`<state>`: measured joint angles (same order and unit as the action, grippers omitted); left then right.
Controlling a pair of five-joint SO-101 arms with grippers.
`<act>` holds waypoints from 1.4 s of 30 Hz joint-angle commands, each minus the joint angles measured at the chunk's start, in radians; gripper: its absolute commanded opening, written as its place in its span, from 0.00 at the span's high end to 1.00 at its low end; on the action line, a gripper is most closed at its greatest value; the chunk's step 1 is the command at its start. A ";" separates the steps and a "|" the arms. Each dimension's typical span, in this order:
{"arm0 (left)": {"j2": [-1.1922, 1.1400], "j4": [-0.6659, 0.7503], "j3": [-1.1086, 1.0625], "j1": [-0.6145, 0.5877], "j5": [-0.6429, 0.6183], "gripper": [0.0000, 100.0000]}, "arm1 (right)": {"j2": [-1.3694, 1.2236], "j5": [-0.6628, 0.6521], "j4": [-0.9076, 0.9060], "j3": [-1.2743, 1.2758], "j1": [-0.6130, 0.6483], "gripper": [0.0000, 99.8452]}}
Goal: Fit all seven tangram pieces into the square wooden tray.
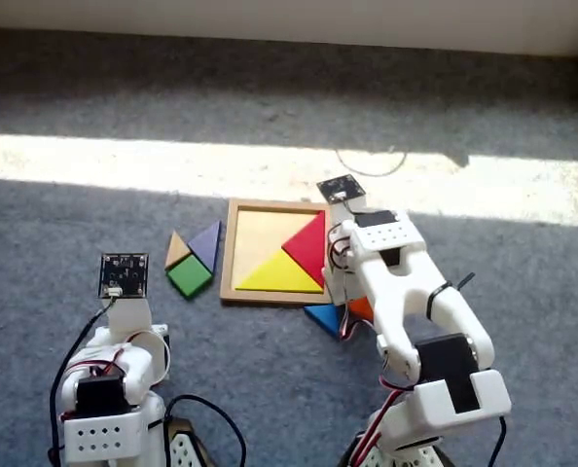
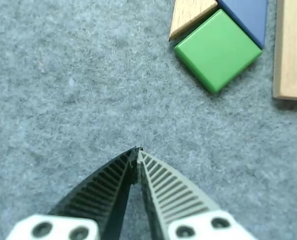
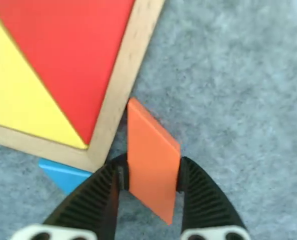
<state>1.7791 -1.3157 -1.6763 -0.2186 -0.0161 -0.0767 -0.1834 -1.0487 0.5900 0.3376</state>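
The square wooden tray (image 1: 233, 255) lies mid-carpet with a yellow triangle (image 1: 274, 276) and a red triangle (image 1: 309, 245) in it. Left of the tray sit a natural wood triangle (image 1: 177, 249), a purple piece (image 1: 207, 243) and a green square (image 1: 189, 276). My right gripper (image 3: 148, 172) is shut on an orange piece (image 3: 151, 160), lying flat by the tray's near right corner (image 3: 96, 152). A blue triangle (image 3: 63, 174) lies beside that corner. My left gripper (image 2: 138, 156) is shut on nothing, over bare carpet short of the green square (image 2: 218, 50).
Grey carpet (image 1: 270, 117) surrounds everything, with a sunlit band behind the tray. A thin cable loop (image 1: 372, 161) lies on the carpet behind the tray. A wall base runs along the far edge.
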 commanded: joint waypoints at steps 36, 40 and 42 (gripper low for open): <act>0.036 -0.005 -0.019 0.001 0.006 0.99 | 0.377 -0.605 0.179 -0.110 0.214 0.99; 0.036 -0.005 -0.019 0.001 0.006 0.99 | 0.375 -0.628 0.188 -0.108 0.237 0.99; 0.036 -0.005 -0.019 0.001 0.006 0.99 | 0.375 -0.626 0.189 -0.108 0.240 0.99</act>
<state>1.7791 -1.3157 -1.6763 -0.2186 -0.0161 0.2516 -0.7986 -0.8907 0.5409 0.5616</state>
